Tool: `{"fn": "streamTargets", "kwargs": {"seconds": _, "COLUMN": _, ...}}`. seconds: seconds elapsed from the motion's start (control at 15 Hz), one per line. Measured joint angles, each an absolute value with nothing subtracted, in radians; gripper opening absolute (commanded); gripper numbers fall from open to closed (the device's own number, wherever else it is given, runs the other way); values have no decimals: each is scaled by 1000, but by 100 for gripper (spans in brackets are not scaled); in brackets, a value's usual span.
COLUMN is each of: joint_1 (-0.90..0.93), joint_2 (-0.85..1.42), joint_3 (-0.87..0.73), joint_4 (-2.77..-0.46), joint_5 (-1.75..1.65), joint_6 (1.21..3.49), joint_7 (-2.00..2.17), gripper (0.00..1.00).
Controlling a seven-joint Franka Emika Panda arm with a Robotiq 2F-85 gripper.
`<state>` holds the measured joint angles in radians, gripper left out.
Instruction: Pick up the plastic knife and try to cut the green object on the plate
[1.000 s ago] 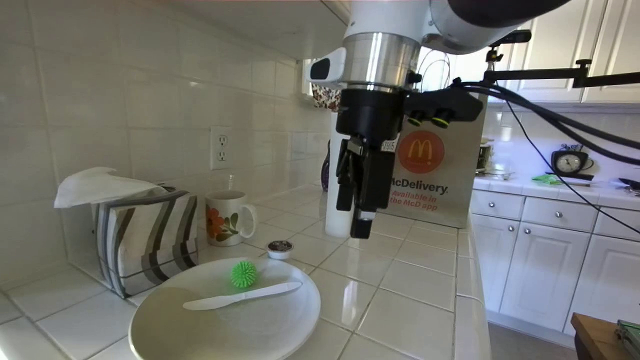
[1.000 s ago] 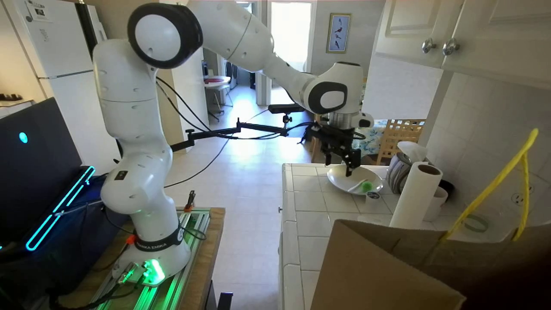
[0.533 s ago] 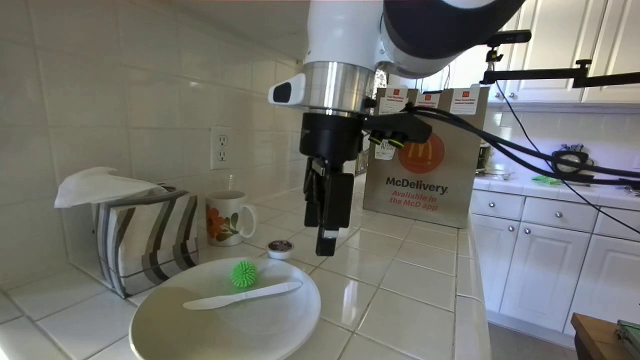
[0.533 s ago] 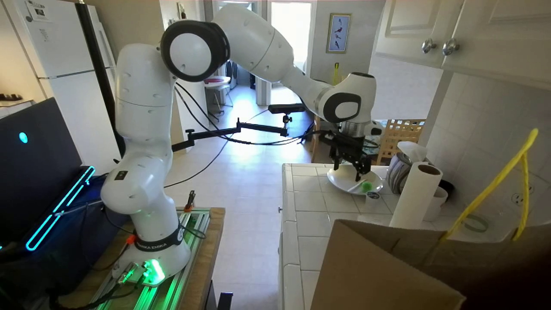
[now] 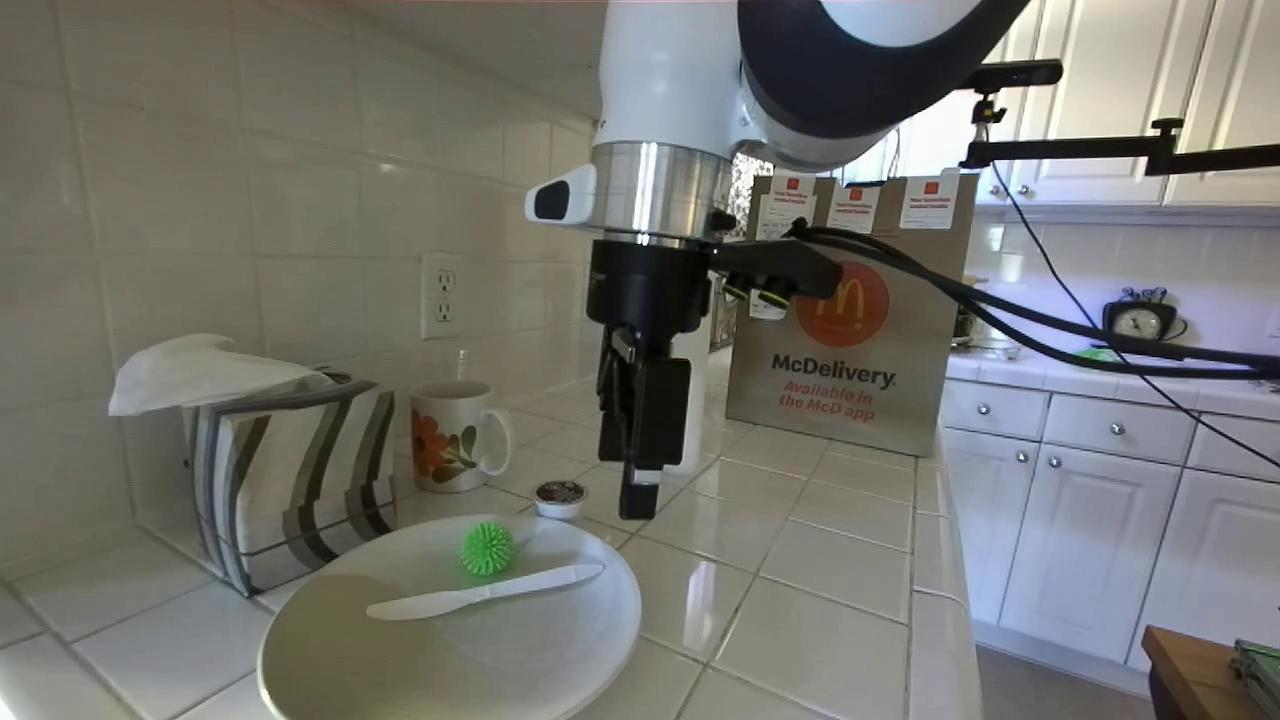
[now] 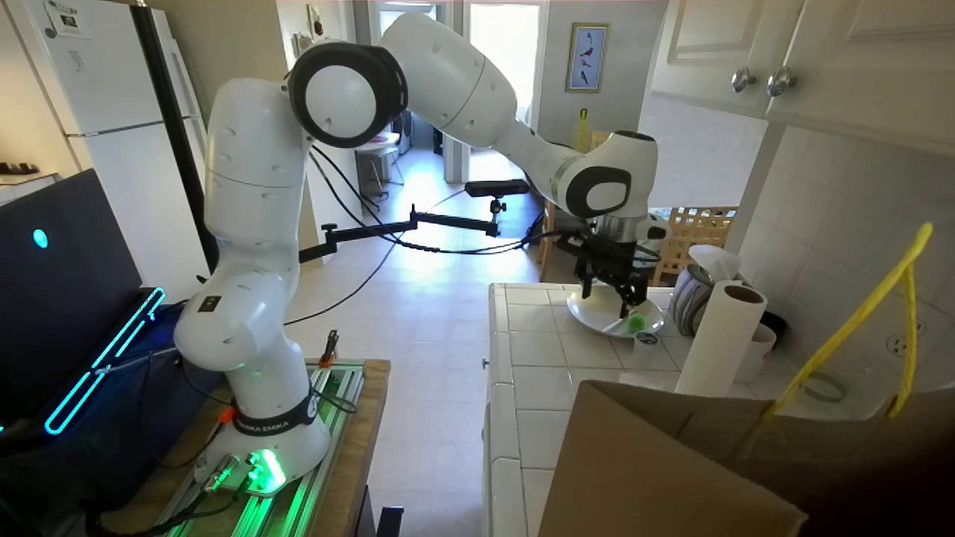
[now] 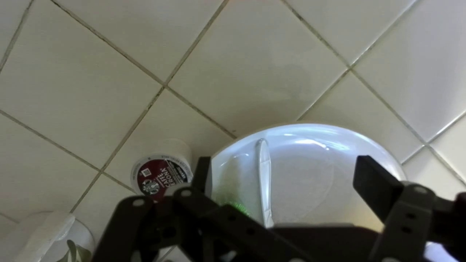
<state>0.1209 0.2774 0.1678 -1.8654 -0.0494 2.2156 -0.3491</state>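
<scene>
The white plastic knife (image 5: 485, 593) lies flat across the white plate (image 5: 450, 670). The bumpy green ball (image 5: 487, 549) rests on the plate beside the knife. All three also show in an exterior view: knife (image 6: 616, 324), ball (image 6: 636, 323), plate (image 6: 588, 316). My gripper (image 5: 627, 485) hangs pointing down above the counter by the plate's edge, well above the knife. In the wrist view my gripper (image 7: 284, 173) is open and empty; the knife (image 7: 265, 171) appears between the fingers, nearer the left one. The ball (image 7: 238, 206) is mostly hidden behind the left finger linkage.
A coffee pod (image 5: 560, 497) stands beside the plate, with a flowered mug (image 5: 450, 440) behind it. A striped napkin holder (image 5: 300, 480) stands by the tiled wall. A paper towel roll (image 6: 720, 339) and a large paper bag (image 5: 850, 390) stand further along the counter.
My gripper has moved down and toward the plate, quickly at first and only slightly in the last half second. It stays open. The knife, ball and plate have not moved.
</scene>
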Motion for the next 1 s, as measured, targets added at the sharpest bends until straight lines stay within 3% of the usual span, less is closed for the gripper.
{"fn": "streamTargets", "kwargs": {"seconds": 1.0, "joint_1": 47, "joint_2": 418, "joint_3": 225, "joint_4": -1761, "joint_5": 173, "joint_6": 2297, "joint_7": -503, "gripper": 100}}
